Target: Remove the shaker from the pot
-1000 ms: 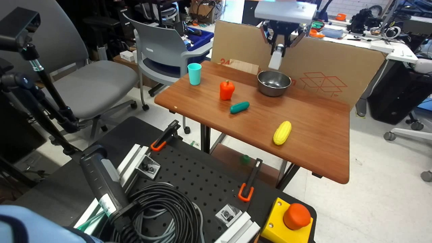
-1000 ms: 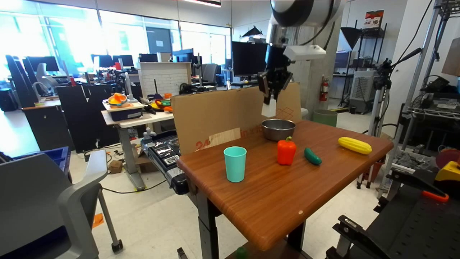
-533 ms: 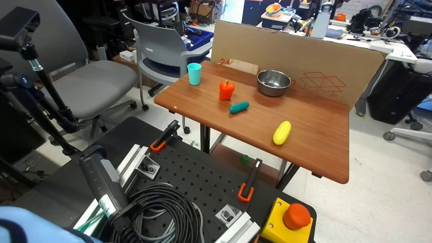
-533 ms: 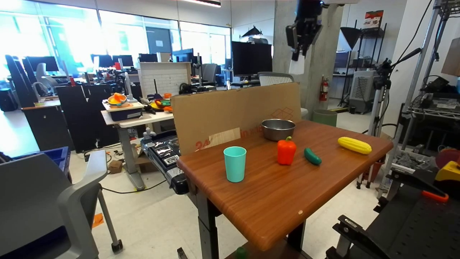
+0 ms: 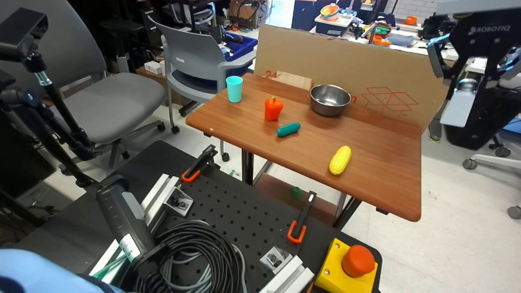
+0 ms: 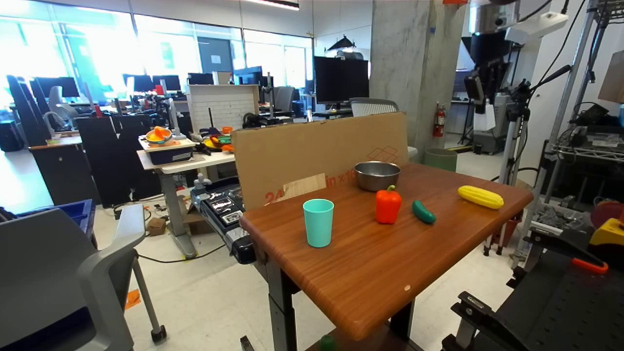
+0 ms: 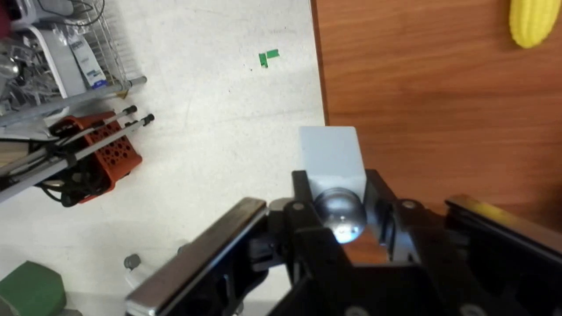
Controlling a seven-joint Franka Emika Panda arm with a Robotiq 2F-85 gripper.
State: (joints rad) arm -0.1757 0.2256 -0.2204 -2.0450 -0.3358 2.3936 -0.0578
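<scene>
Only the exterior views show one steel pot [image 5: 330, 103], one turquoise cup [image 6: 318, 224], one red bell pepper [image 6: 388, 207] and one green vegetable [image 6: 423, 212] on the table [image 5: 382, 162], whereas all three views show one corn cob [image 5: 340, 160] and one shaker [image 7: 333, 151], held midair between the jaws of the gripper [image 7: 336, 182], well apart from the pot.

Glare, and plenty of it, far beyond the table [image 6: 360, 273] in an exterior view: windows [image 6: 151, 48] washed near white! Floor [image 5: 452, 236] bright beside the table, soft shadow on the table by the pot [image 5: 329, 110]. Wrist view: hot glint on the shaker [image 7: 333, 162], near parts of the gripper [image 7: 337, 186] out of focus.
</scene>
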